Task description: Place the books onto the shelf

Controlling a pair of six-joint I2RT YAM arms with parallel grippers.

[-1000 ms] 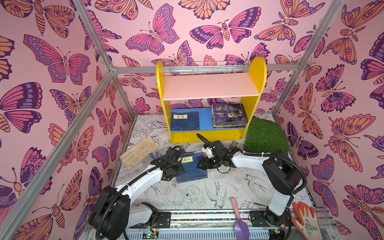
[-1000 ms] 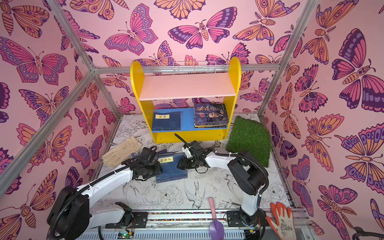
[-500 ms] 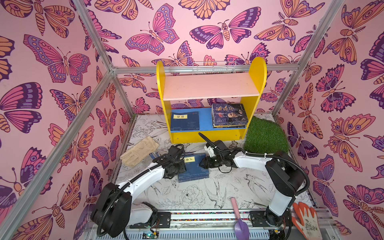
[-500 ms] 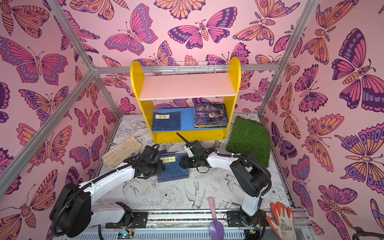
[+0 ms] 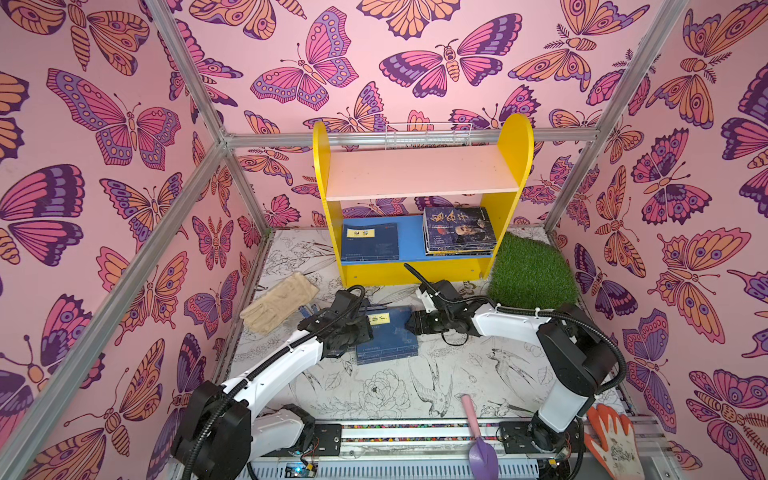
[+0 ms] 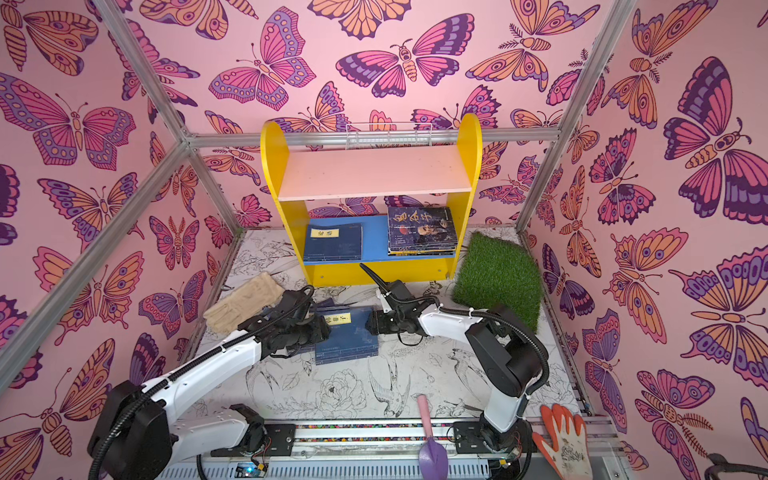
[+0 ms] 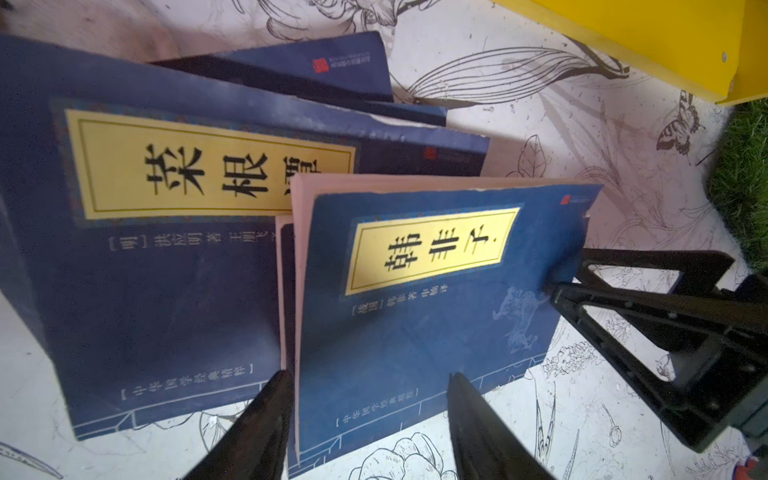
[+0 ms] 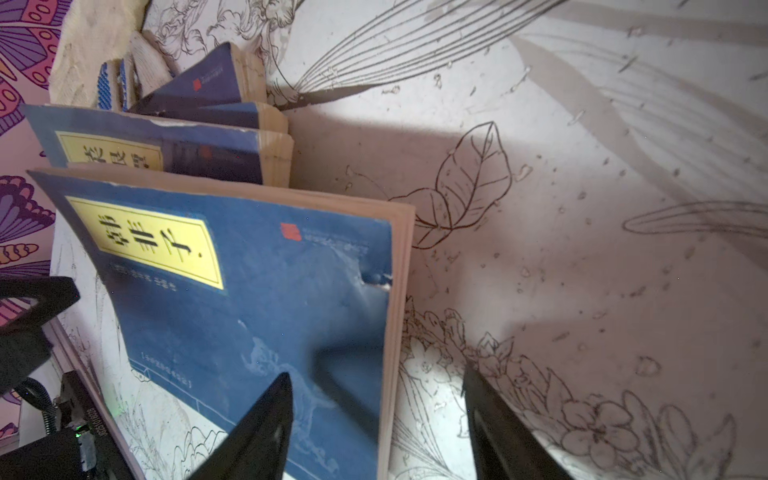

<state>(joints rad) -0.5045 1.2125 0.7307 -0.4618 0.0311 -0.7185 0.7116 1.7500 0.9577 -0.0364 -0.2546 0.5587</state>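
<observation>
The shelf (image 5: 415, 174) (image 6: 374, 174) stands at the back. Its blue lower board carries one navy book (image 5: 370, 241) and a stack of portrait-cover books (image 5: 459, 230). On the floor mat lies a fanned pile of navy books; the top book (image 5: 390, 332) (image 6: 349, 336) (image 7: 415, 324) (image 8: 249, 316) has a yellow label. My left gripper (image 5: 365, 328) (image 7: 370, 378) is open at its left edge, jaws straddling the near corner. My right gripper (image 5: 411, 324) (image 8: 376, 378) is open at its right edge, one finger over the cover, one over the mat.
A beige glove (image 5: 278, 307) lies left of the pile and a green grass mat (image 5: 528, 270) sits right of the shelf. A purple trowel (image 5: 478, 436) and an orange glove (image 5: 611, 440) lie at the front. A white wire basket (image 5: 428, 135) hangs behind the shelf.
My left gripper has risen a little at the top book's left edge, and its jaws have widened. The right gripper has moved a little to the right.
</observation>
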